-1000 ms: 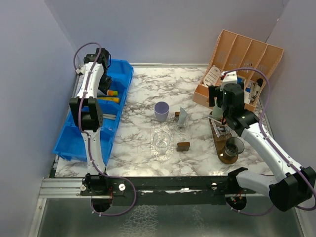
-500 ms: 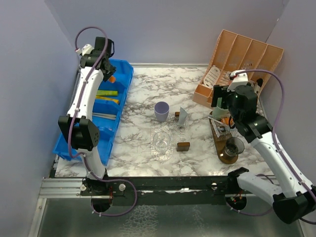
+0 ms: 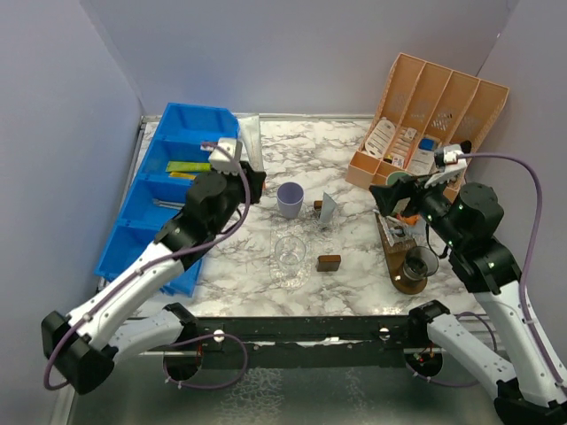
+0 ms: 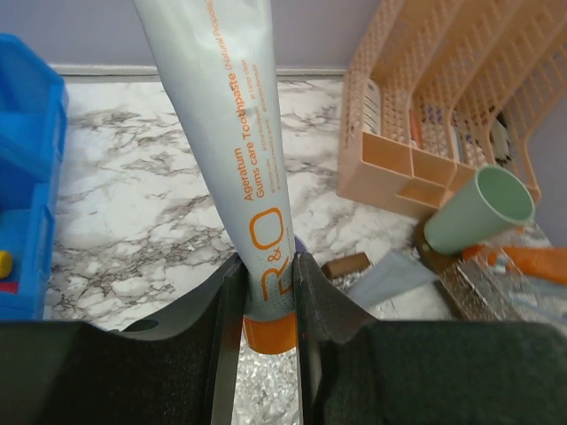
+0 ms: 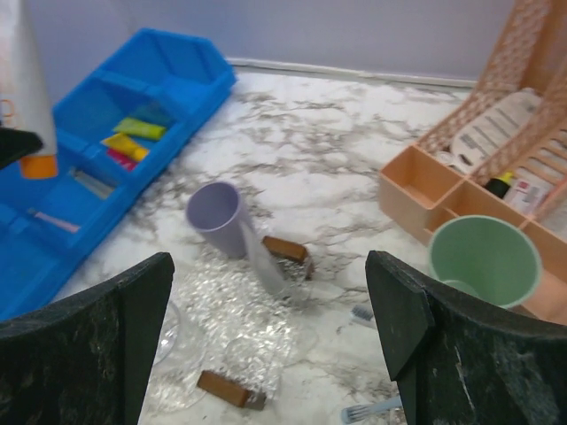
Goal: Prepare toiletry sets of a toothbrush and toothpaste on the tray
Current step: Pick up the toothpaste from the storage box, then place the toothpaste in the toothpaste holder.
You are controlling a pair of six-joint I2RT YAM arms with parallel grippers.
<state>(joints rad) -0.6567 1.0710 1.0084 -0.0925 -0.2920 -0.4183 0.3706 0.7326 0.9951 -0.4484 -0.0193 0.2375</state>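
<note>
The toothpaste tube [image 4: 239, 133] is pinched by the left end effector [image 4: 268, 292] above the table [image 3: 354, 270], near the lilac cup [image 3: 290, 197], which could be toppled if the tube is lowered off-centre. The right end effector [image 5: 270, 301] is spread wide, empty.

Your left tool [image 4: 269, 266] grips the grey toothpaste tube [image 4: 237, 133] by its orange cap end. The lilac cup [image 3: 290, 198] stands upright on the desk [image 3: 328, 146]; the mint cup [image 4: 478, 210] is upright too.

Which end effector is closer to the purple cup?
Left. The left end effector, gripping a toothpaste tube, is just left of the lilac cup; the right end effector is far to its right.
</note>
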